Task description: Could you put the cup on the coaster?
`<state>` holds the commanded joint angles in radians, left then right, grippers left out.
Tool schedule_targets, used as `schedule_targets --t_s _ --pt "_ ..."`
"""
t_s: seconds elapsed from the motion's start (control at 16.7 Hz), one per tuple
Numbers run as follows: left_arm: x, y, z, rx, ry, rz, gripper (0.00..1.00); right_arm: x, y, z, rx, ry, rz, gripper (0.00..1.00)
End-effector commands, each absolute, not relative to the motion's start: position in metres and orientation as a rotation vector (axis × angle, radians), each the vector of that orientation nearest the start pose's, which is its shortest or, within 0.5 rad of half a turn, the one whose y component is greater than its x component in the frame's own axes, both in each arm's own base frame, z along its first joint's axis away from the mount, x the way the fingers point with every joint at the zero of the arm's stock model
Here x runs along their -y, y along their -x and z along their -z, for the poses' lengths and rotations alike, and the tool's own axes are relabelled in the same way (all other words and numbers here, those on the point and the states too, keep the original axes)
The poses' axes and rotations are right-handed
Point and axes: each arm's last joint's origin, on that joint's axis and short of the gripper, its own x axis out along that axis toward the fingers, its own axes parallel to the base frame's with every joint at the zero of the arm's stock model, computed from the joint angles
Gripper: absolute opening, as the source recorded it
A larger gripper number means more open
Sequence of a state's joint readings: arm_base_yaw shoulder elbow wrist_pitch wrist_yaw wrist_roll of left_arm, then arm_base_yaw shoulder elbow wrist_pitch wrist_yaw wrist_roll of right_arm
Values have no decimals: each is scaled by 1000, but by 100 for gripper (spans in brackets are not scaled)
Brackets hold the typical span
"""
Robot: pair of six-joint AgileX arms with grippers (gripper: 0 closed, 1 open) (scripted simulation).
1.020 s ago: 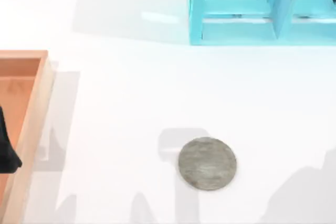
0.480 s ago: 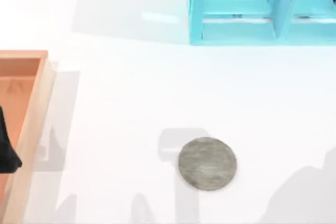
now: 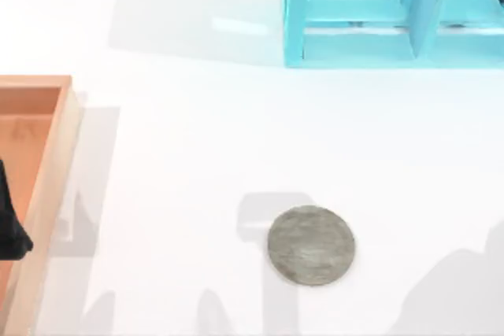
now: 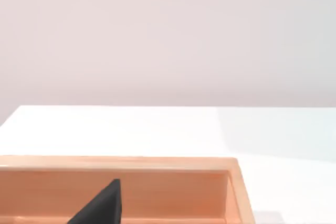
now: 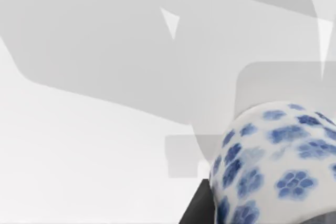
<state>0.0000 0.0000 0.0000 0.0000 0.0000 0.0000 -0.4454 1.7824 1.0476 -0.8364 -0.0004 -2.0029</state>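
Note:
The coaster (image 3: 311,245), a flat grey mottled disc, lies on the white table toward the front, right of centre. The cup (image 5: 273,166), white with dark blue spots, looms very close in the right wrist view, above the table. A dark finger (image 5: 197,208) of my right gripper presses against its side, so the gripper is shut on it. Broad grey shadows fall on the table beneath the cup. My left gripper (image 3: 9,226) hangs parked over the wooden tray at the table's left edge, and its dark tip (image 4: 100,208) shows in the left wrist view.
An orange wooden tray (image 3: 55,163) stands along the left edge. A light blue shelf unit (image 3: 354,37) stands at the back right. White tabletop surrounds the coaster on all sides.

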Motion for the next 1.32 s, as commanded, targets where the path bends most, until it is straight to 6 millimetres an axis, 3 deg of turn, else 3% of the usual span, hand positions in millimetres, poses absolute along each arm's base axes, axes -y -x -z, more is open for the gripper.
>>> schedule_targets --t_s 0.3,0.54,0.72,0.96,1.32 --pt "1 -106 -160 0 0 0 100 124 -280 -140 -1216 1198 -1195 0" --pt "1 -106 -160 0 0 0 100 91 -307 -144 -1250 1155 -1160 0" --pt "1 -106 -160 0 0 0 100 46 -331 -148 -1306 1080 -1095 0" --pt "1 -106 -160 0 0 0 100 -32 -351 -152 -1419 913 -936 0" --pt "1 -106 -160 0 0 0 100 -151 -342 -163 -1587 566 -558 0"
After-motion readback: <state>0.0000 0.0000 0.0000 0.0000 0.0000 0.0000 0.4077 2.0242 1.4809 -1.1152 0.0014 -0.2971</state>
